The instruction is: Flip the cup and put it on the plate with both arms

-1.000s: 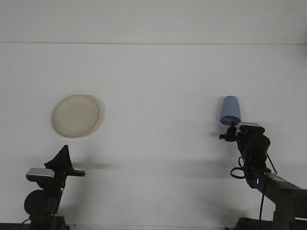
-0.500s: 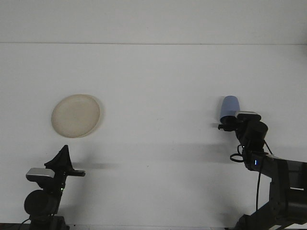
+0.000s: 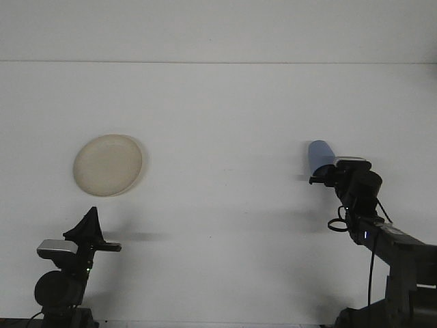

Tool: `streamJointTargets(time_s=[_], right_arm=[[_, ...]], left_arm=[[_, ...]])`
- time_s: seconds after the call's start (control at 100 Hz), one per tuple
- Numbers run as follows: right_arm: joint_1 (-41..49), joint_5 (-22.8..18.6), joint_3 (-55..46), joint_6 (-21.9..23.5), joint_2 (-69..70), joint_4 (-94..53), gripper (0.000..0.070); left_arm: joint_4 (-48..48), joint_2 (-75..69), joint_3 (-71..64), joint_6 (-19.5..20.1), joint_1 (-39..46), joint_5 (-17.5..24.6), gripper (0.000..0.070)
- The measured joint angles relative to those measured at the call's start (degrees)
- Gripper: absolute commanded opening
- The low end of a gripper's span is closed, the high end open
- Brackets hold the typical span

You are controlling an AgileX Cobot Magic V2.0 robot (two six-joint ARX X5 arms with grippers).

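Observation:
A blue cup (image 3: 319, 154) on the right side of the white table leans to the left, with its lower end hidden behind my right gripper (image 3: 323, 176). That gripper is shut on the cup's lower part, and its dark wrist is just behind it. A round beige plate (image 3: 108, 165) lies flat at the left. My left gripper (image 3: 91, 217) stays low near the front edge, below the plate and apart from it. It is shut and empty, its fingers meeting in one dark tip.
The white table (image 3: 218, 137) runs back to a white wall. A wide bare stretch separates the plate from the cup. The right arm's cables (image 3: 336, 225) hang near the front right.
My right gripper moved forward to the cup and took hold of it. The cup went from standing upside down to leaning left and shifted slightly left. The left arm has not moved.

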Motion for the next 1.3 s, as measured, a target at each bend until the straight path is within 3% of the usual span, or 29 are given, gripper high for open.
streamJointTargets(time_s=[0.34,0.65,0.84,1.02,1.14,1.3], right_arm=[[7.5,4.6,0.0,0.4,-25.2,-26.0,0.0000],[19.3,9.3,6.8,5.2,-45.0,-61.6,0.0000],[26.4,13.4,19.7,11.5,-43.0,-82.6,0.0000],[32.0,13.6,31.4,16.7,-35.8,-91.2,0.0000],[35.8,13.2,38.2,18.1,-28.9,-94.3,0.0000],[40.2,9.2,45.2,18.4,-17.7,-97.3,0.0000]], left_arm=[[0.0,0.0,0.0,0.0,0.0,0.0,0.0011],[0.0,0.0,0.0,0.0,0.0,0.0,0.0011],[0.0,0.0,0.0,0.0,0.0,0.0,0.0011],[0.0,0.0,0.0,0.0,0.0,0.0,0.0011],[0.0,0.0,0.0,0.0,0.0,0.0,0.0011],[0.0,0.0,0.0,0.0,0.0,0.0,0.0011]])
